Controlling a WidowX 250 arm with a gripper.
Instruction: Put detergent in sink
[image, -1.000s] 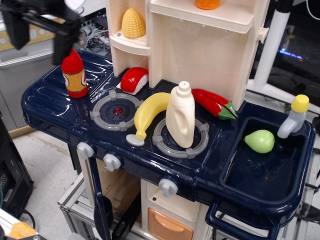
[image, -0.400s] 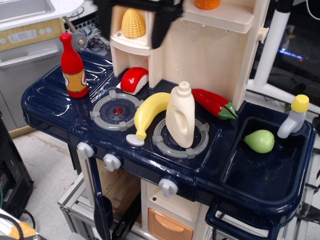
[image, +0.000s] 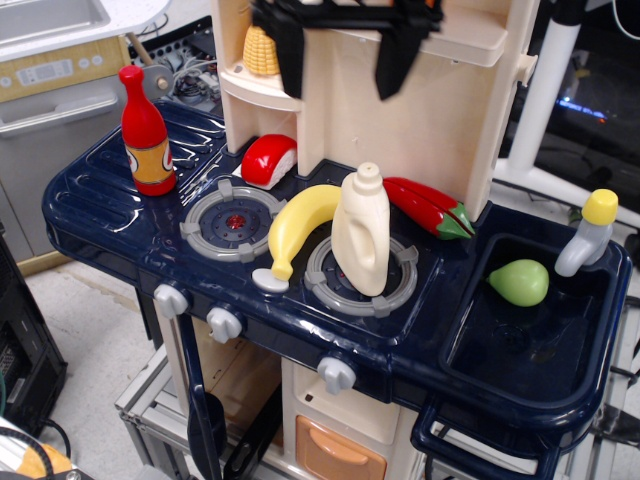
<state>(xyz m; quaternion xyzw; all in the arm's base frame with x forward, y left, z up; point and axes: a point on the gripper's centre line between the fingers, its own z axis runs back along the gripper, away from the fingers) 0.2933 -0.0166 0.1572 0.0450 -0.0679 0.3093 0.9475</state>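
Note:
The cream-white detergent jug (image: 361, 233) stands upright on the right burner of the toy stove. The dark navy sink (image: 530, 340) lies at the right, with its grey faucet and yellow knob (image: 590, 232) at the back. My gripper (image: 343, 55) is at the top of the view, high above and behind the detergent. Its two dark fingers (image: 397, 55) hang down well apart, open and empty.
A green pear (image: 520, 282) lies in the sink. A yellow banana (image: 300, 226) leans against the detergent's left side. A red pepper (image: 432, 208) lies behind it. A red bottle (image: 146, 133), a red-white piece (image: 268, 160) and a corn cob (image: 262, 50) are at the left and back.
My gripper has swept from the far top left rightward along the top of the view, to above the detergent. Nothing on the stove has moved.

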